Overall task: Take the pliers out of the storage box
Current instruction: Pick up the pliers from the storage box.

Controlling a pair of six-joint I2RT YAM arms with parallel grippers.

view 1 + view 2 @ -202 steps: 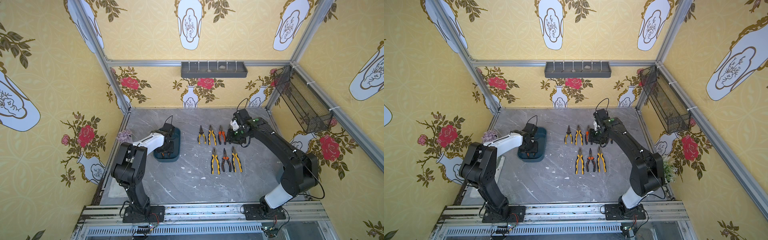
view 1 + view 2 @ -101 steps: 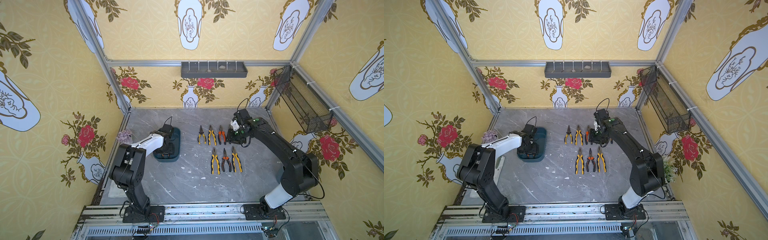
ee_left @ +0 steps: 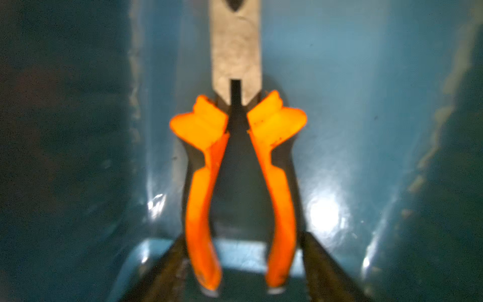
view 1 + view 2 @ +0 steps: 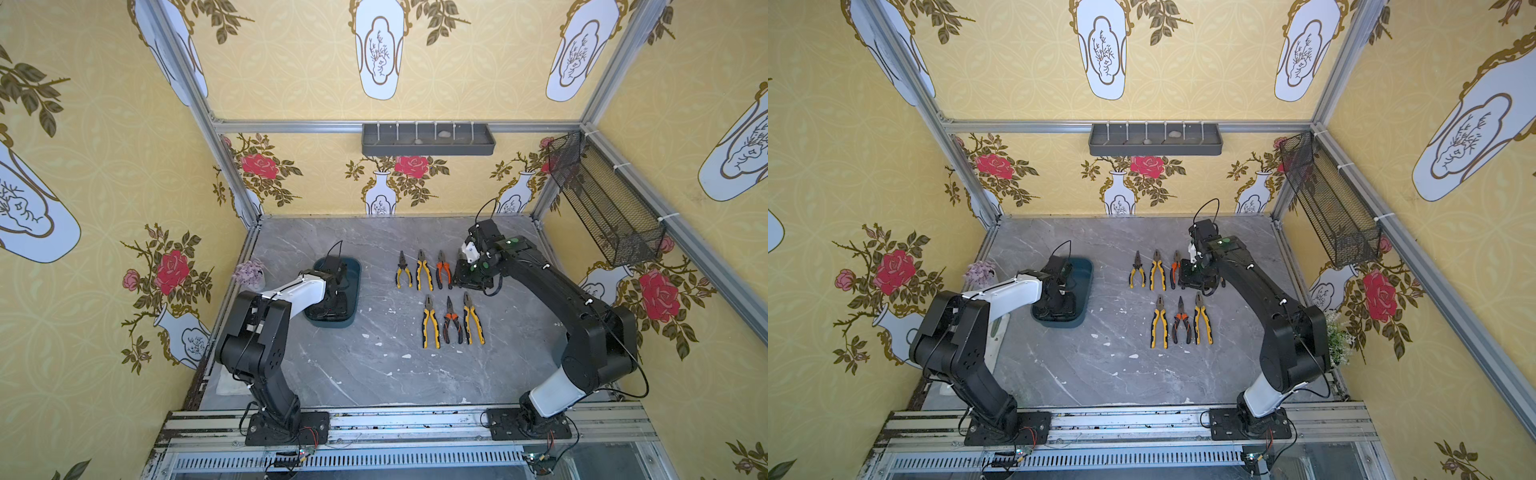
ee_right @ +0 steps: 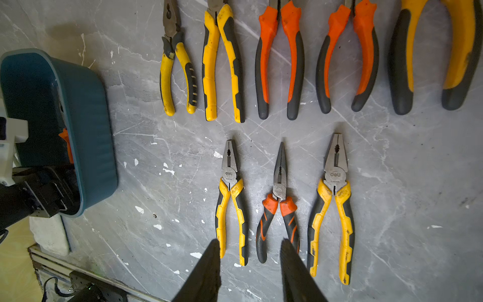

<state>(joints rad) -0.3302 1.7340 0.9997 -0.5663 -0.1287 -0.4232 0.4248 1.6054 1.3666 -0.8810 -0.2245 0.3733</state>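
Barely shifted, left fingers (image 3: 162, 269) straddle orange pliers (image 3: 202, 209); two yellow pliers (image 5: 335, 167) read "deli".

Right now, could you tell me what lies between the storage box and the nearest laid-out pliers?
Nothing: the table between the storage box and those pliers is bare, white-flecked marble, seen in both top views and the right wrist view.

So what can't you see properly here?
Orange pliers in the storage box: left arm mostly covers them in both top views; left wrist view is blurry, nose cut off.
Left gripper: blur hides whether its fingers squeeze the handles.
Orange pair and big yellow pair on the table: under the right arm in both top views; heads cut off in right wrist view.
Bits in the grey wall tray: too small in both top views.
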